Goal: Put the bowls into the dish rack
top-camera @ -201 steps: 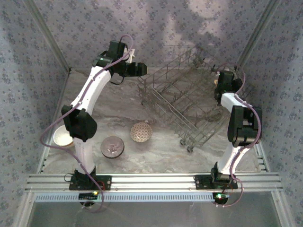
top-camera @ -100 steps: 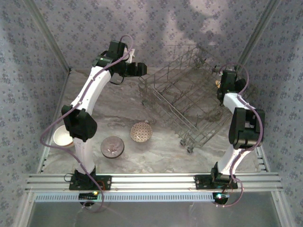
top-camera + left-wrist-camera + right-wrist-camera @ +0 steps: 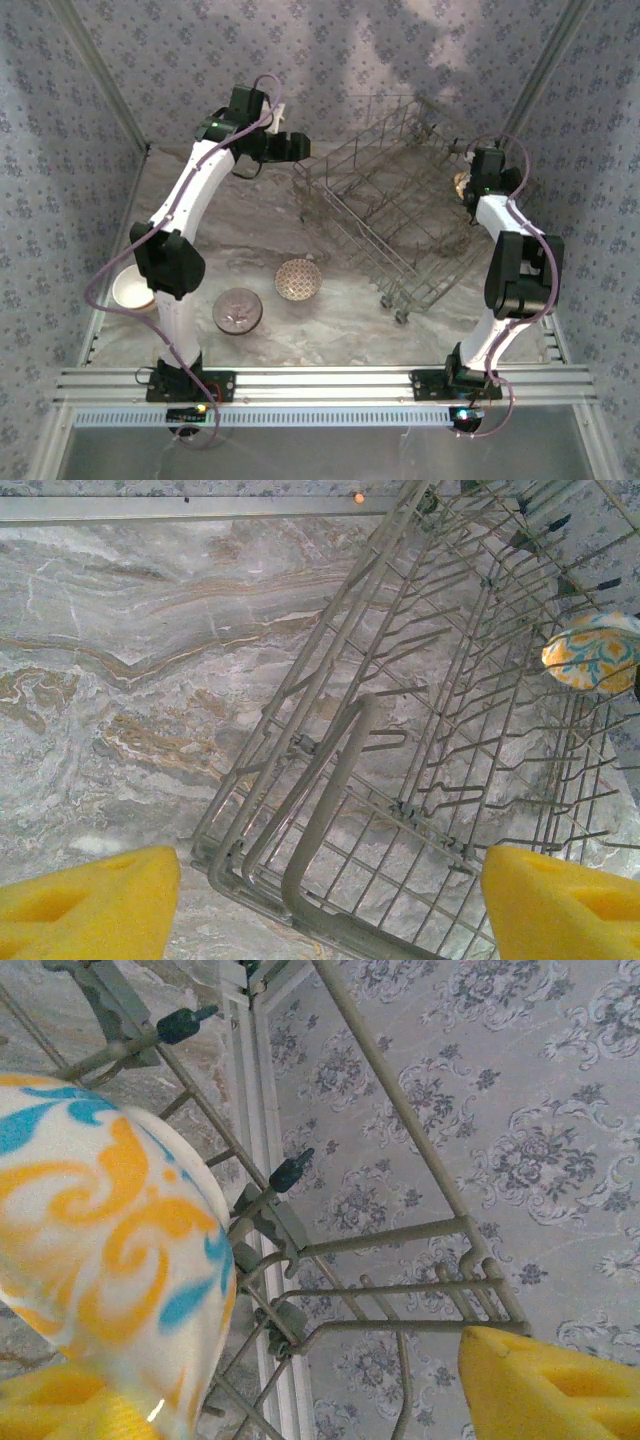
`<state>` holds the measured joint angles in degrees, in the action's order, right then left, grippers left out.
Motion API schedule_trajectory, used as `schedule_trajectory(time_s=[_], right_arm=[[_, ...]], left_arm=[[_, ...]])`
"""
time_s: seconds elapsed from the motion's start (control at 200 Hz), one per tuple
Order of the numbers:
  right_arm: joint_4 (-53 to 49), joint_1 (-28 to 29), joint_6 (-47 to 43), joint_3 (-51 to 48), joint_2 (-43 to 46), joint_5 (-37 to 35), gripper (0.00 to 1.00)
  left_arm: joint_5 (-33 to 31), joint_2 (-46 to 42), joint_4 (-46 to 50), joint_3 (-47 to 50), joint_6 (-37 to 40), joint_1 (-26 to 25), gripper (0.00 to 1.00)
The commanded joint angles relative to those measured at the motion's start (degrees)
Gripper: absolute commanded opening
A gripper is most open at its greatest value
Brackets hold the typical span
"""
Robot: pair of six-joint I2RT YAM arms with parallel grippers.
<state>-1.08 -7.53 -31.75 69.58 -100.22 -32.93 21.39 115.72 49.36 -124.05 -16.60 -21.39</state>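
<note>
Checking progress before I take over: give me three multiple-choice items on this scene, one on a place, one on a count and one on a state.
1. Where is the yellow-and-blue bowl?
A. down by the arm bases
B. at the rack's right side, beside the right gripper
C. on the back wall

2. How many bowls sit on the table outside the rack?
A. one
B. three
C. five

3. How is the left gripper?
A. open, empty
B. shut on a bowl
C. shut on a wire

Answers:
1 B: the left wrist view shows it among the rack's far wires.
2 B: the white bowl, the grey bowl and the patterned bowl.
3 A: its yellow pads stand wide apart above the rack's corner.
</note>
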Motion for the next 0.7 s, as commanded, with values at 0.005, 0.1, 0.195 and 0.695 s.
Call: schedule_trajectory(time_s=[0.005, 0.1, 0.195, 0.695], right_arm=[[-2.6, -0.8, 1.6, 2.1, 3.0, 0.5, 0.73], [-3.0, -1.0, 1.9, 2.4, 3.5, 0.8, 0.73], [-3.5, -0.9, 2.0, 2.6, 3.9, 1.4, 0.73], [-13.4, 3.3, 7.4, 10.4, 7.9, 3.5, 0.74]], left_arm=[[0.2, 1.0, 0.4, -1.8, -0.1, -0.2, 0.79], [0.2, 1.0, 0.6, -1.9, -0.1, -0.2, 0.79], [0.2, 1.0, 0.6, -1.9, -0.2, -0.3, 0.79], [-1.0, -0.1, 2.0, -2.5, -2.9, 1.6, 0.8]])
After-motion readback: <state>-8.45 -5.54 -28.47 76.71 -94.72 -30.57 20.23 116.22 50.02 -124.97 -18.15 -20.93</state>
